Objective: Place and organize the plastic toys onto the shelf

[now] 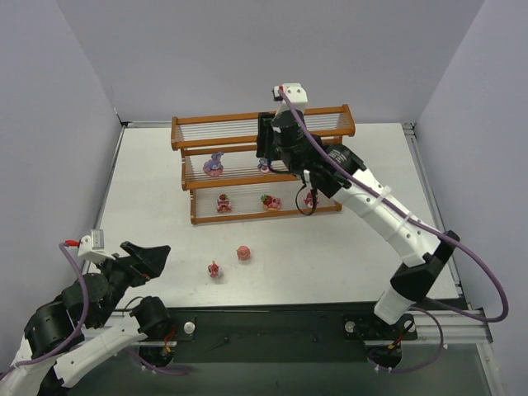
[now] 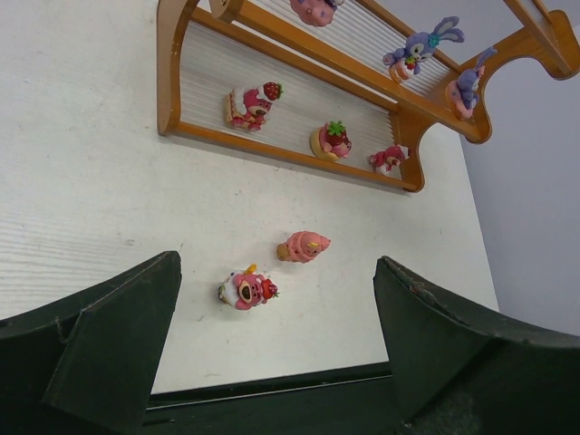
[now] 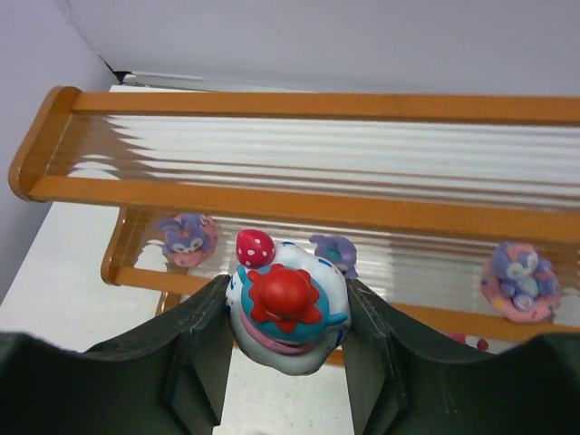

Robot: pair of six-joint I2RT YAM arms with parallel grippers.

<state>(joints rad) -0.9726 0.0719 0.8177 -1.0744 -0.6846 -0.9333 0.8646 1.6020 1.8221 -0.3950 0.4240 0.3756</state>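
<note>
The right hand (image 3: 287,292) grips a red-topped cake toy (image 3: 285,317) between its fingers, above the shelf (image 1: 262,120) at the tabletop's (image 1: 346,247) 12 o'clock. The left hand (image 2: 276,265) gapes wide at 8 o'clock, holding nothing. A pink cupcake (image 1: 243,252) and a pink figurine (image 1: 214,269) lie loose at the shelf's 6 o'clock. A purple bunny (image 1: 214,165) sits on its middle tier.

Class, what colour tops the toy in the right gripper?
Red, on the toy; clearest in the right wrist view.

The top view looks down over the table (image 1: 330,247); both wrist views face the shelf (image 1: 223,120), the right one closest.
</note>
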